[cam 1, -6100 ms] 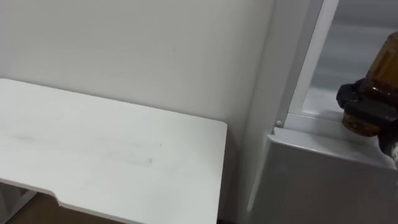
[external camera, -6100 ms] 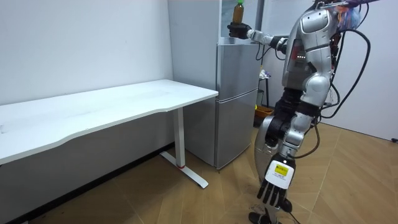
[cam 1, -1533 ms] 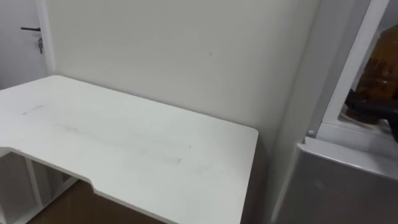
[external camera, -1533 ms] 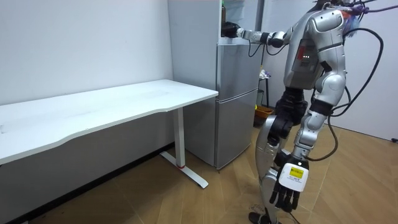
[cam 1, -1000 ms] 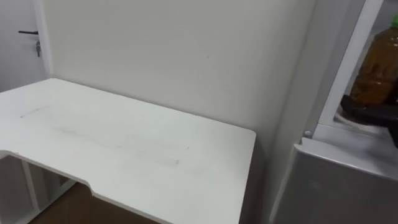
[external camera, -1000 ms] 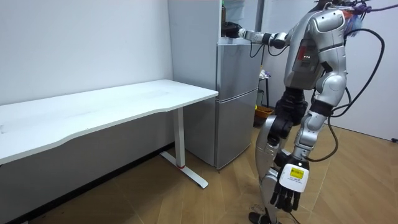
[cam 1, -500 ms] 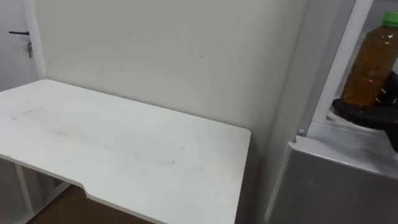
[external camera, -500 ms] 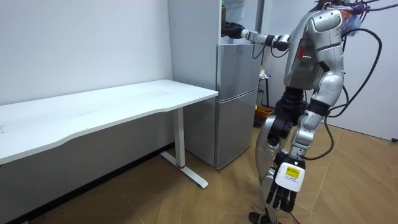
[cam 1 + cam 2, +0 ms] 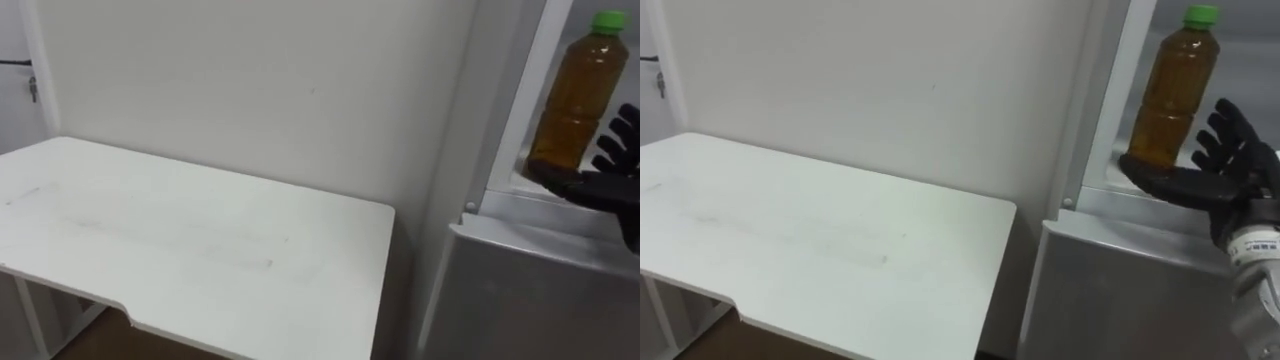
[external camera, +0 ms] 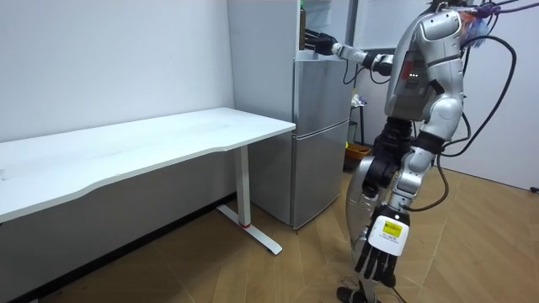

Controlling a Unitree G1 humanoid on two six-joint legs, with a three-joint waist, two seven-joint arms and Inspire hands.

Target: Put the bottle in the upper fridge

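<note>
The right arm reaches forward at shoulder height. The right hand (image 9: 1205,185) sits at three o'clock in the right eye view, fingers half curled. The left hand (image 10: 381,252) hangs at five o'clock in the room view, fingers relaxed.

We see a silver-grey torso and limbs with darker joints. Both hands are black: the right hand (image 9: 1212,186) ends in a pale wrist with a small label, the left hand (image 10: 381,252) bears a white, yellow-marked tag. Dark cables loop behind the back.
</note>
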